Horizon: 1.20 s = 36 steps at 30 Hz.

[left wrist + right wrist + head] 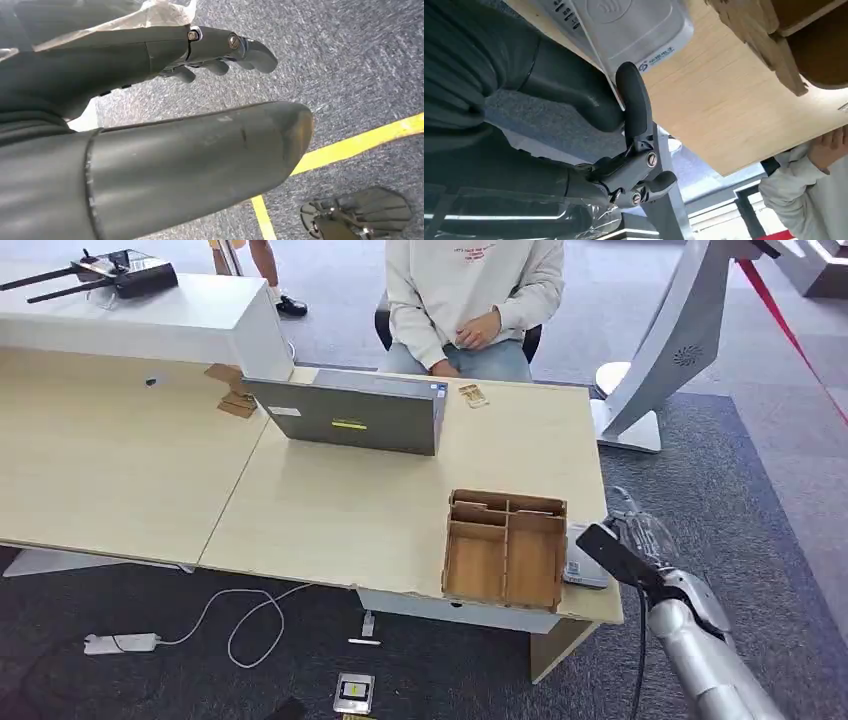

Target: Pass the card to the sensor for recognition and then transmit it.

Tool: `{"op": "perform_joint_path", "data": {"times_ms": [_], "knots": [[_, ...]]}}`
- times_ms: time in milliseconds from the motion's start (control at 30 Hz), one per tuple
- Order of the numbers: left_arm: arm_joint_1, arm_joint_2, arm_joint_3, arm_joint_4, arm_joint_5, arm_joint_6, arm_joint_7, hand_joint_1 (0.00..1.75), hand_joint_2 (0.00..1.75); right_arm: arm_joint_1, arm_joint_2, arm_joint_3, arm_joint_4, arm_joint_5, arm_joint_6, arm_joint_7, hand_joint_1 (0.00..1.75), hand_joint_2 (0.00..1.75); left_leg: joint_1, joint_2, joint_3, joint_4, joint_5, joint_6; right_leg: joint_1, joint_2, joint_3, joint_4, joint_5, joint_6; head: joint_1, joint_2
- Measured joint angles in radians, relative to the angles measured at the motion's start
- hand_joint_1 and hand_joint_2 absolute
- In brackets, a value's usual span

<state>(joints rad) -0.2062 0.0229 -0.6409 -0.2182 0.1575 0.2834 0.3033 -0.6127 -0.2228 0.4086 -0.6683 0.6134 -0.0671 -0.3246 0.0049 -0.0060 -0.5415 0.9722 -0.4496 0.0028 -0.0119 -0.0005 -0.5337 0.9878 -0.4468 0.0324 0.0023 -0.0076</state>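
My right hand is at the table's right front corner, beside the light grey card sensor. In the right wrist view, that hand pinches a thin white card, seen edge-on, between thumb and a dark finger. The card's edge stands right against the sensor, which bears a contactless mark. My left hand hangs over grey carpet with its fingers apart and nothing in it.
An open wooden compartment box sits just left of the sensor. A grey laptop stands mid-table, and a person sits behind it. A white stand rises at the right. A cable and adapter lie on the floor.
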Motion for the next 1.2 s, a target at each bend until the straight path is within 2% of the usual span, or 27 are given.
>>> {"op": "perform_joint_path", "data": {"times_ms": [667, 733, 867, 1000, 1200], "knots": [[-0.008, 0.0, 0.0, 0.0, 0.0, -0.01, 0.027, 0.0, 0.0, -0.012, 0.013, 0.03, 0.014, -0.001, 0.001, 0.006, 1.75, 1.75, 0.0, 0.0, 0.0, 0.0, 0.0, 0.0, 0.0, 0.0, 0.0, 0.0, 0.0, 0.0, 0.0, 0.0], [-0.007, 0.0, 0.0, 0.0, 0.002, -0.009, 0.028, 0.0, 0.0, -0.012, 0.012, 0.031, 0.014, 0.005, -0.027, 0.022, 1.75, 1.75, 0.0, 0.0, 0.0, 0.0, 0.0, 0.0, 0.0, 0.0, 0.0, 0.0, 0.0, 0.0, 0.0, 0.0], [-0.005, 0.0, 0.0, 0.0, 0.006, -0.008, 0.028, 0.0, 0.0, -0.012, 0.012, 0.032, 0.013, 0.005, -0.133, 0.046, 1.75, 1.75, 0.0, 0.0, 0.0, 0.0, 0.0, 0.0, 0.0, 0.0, 0.0, 0.0, 0.0, 0.0, 0.0, 0.0], [-0.005, 0.0, 0.0, 0.0, 0.006, -0.008, 0.026, 0.0, 0.0, -0.025, 0.015, 0.03, -0.015, -0.049, -0.224, 0.046, 1.75, 1.75, 0.0, 0.0, 0.0, 0.0, 0.0, 0.0, 0.0, 0.0, 0.0, 0.0, 0.0, 0.0, 0.0, 0.0], [-0.008, 0.0, -0.006, 0.0, 0.005, -0.008, 0.019, 0.0, 0.0, -0.063, 0.018, 0.014, -0.107, -0.128, -0.233, 0.081, 1.75, 1.75, 0.0, 0.0, 0.0, 0.0, 0.0, 0.0, 0.0, 0.0, -0.001, 0.0, 0.0, 0.0, 0.0, 0.0]]}}
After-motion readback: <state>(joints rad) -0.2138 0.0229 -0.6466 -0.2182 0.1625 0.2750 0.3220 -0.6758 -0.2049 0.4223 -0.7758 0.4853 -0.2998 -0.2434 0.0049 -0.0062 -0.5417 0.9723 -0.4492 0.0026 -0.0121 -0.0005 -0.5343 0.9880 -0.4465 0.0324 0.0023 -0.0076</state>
